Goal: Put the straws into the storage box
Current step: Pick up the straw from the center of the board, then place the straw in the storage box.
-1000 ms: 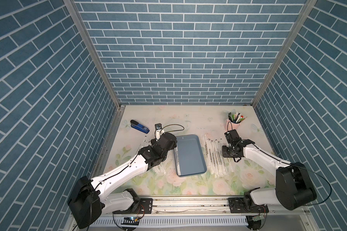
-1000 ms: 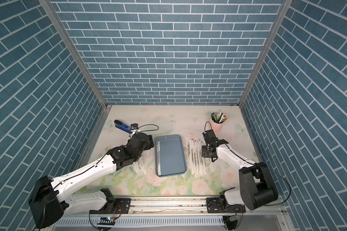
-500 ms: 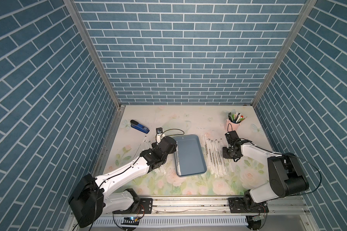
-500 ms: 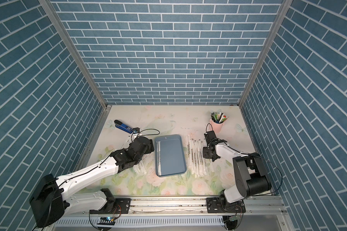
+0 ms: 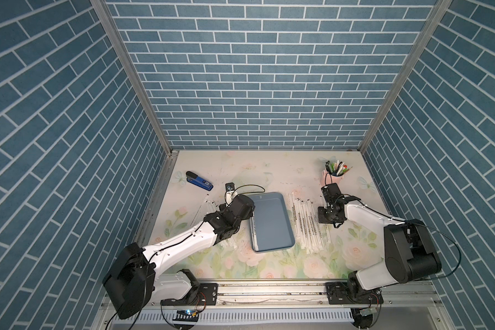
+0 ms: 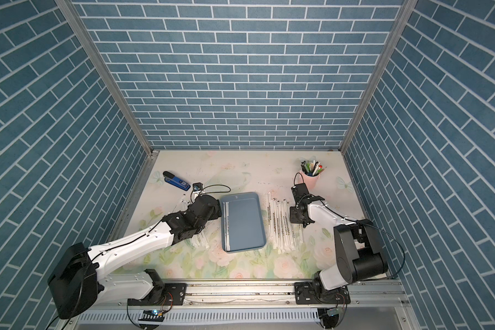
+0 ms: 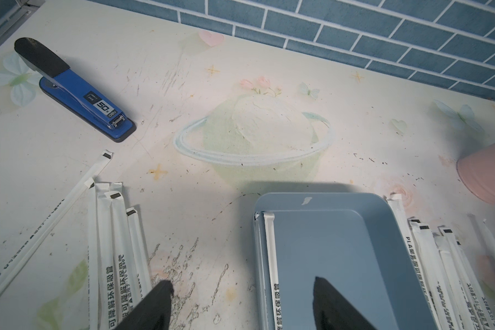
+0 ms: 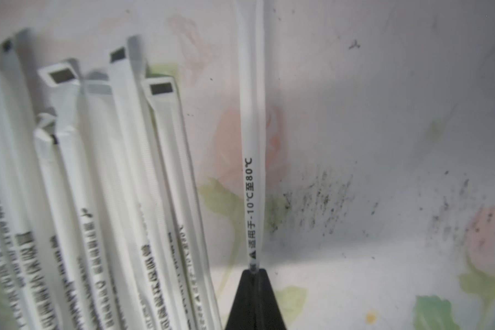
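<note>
The right gripper (image 8: 255,275) was clamped on a single straw (image 8: 252,177) beside the straws (image 5: 306,225) piled on the table right of the storage box (image 5: 272,225), the left gripper (image 7: 242,288) stood spread astride its left rim, and the stapler (image 5: 199,180) and pink cup (image 5: 332,178) sat well apart behind.

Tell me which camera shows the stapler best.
The left wrist view: the stapler is close and whole, with its blue body, black handle and label sharp. In both top views it is whole but small, and its label cannot be read. The right wrist view does not show it.
</note>
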`<state>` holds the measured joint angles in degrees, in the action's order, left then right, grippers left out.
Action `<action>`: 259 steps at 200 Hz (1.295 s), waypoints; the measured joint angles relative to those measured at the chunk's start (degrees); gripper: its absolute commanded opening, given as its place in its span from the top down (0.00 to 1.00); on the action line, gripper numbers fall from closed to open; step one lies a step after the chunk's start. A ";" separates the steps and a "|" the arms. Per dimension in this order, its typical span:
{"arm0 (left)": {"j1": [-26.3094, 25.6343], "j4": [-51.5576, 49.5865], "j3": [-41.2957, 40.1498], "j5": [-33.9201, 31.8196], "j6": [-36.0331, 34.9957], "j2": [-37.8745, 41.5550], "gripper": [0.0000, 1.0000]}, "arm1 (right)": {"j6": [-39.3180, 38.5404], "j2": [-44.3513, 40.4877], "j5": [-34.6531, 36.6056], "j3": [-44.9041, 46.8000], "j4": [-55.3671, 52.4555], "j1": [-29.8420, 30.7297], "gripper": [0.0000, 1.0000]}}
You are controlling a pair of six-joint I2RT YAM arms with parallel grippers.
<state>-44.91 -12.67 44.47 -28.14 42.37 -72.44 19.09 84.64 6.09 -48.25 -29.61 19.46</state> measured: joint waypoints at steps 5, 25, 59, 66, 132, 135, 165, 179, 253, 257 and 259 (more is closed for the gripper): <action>0.20 -0.26 0.15 0.11 0.35 0.00 0.23 | 0.17 -0.55 0.07 -0.94 -0.72 1.09 0.99; 2.01 -1.44 0.52 0.94 1.79 0.07 0.24 | 3.21 -2.64 0.07 -5.27 -2.47 8.33 1.00; 5.84 -4.02 0.28 2.21 3.98 2.71 0.24 | 14.75 -3.85 0.11 -9.35 0.96 24.37 1.00; 6.14 -4.22 0.07 2.34 4.22 3.78 0.24 | 17.40 -3.43 0.57 -9.73 2.49 27.43 1.00; 6.67 -6.14 -3.08 3.45 5.60 10.16 0.24 | 31.19 12.46 3.85 -13.92 14.03 39.93 1.00; 6.69 -6.21 -3.23 3.54 5.64 10.40 0.24 | 31.52 13.33 3.76 -13.97 14.29 40.11 1.00; 6.78 -6.32 -4.57 3.91 5.90 12.52 0.24 | 32.98 18.21 2.91 -14.05 15.34 41.05 1.00; 6.78 -6.32 -5.11 4.17 6.12 12.87 0.24 | 33.22 19.10 2.51 -14.14 15.58 41.13 1.00; 6.80 -5.81 -5.97 5.33 6.69 12.87 0.24 | 34.67 21.66 -0.76 -16.00 17.05 41.13 0.96; 6.80 -5.79 -5.97 5.33 6.69 12.83 0.24 | 34.67 21.81 -0.94 -16.04 17.16 41.13 0.96; 6.80 -5.77 -5.97 5.33 6.71 12.79 0.24 | 34.67 21.90 -1.03 -16.06 17.16 41.13 0.96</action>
<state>-38.11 -18.44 38.50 -22.81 49.08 -59.66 53.76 106.54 5.06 -64.31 -12.45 60.60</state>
